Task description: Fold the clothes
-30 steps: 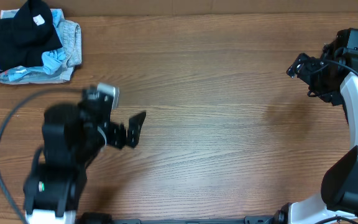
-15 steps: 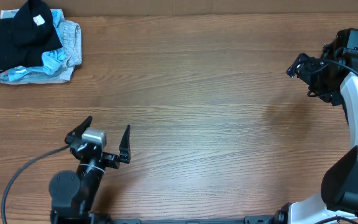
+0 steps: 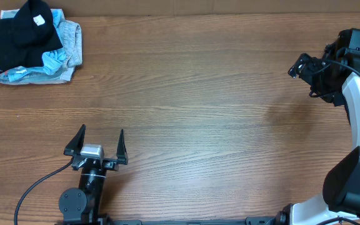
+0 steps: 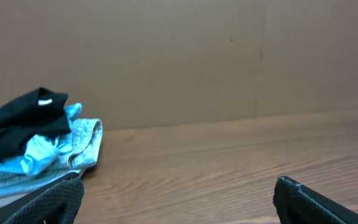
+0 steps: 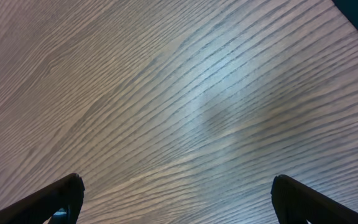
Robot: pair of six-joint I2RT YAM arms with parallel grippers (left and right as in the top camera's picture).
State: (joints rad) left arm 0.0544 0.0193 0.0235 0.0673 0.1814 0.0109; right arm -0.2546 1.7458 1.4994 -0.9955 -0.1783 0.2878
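A crumpled black T-shirt (image 3: pixel 22 32) with a white neck label lies on a pile of clothes at the table's far left corner. It also shows in the left wrist view (image 4: pixel 23 121), far ahead on the left. My left gripper (image 3: pixel 99 141) is open and empty near the front left edge, pointing toward the back; its fingertips frame bare wood in the left wrist view (image 4: pixel 178 199). My right gripper (image 3: pixel 299 65) is at the right side, open and empty above bare wood (image 5: pixel 178 196).
Under the black T-shirt lie light blue and pale denim garments (image 3: pixel 64 50). A brown cardboard wall (image 4: pixel 185 56) stands along the table's back edge. The wooden table (image 3: pixel 199 112) spans the whole view.
My left arm has pulled back toward the front edge and turned its open gripper to face the back. The right arm has not moved.
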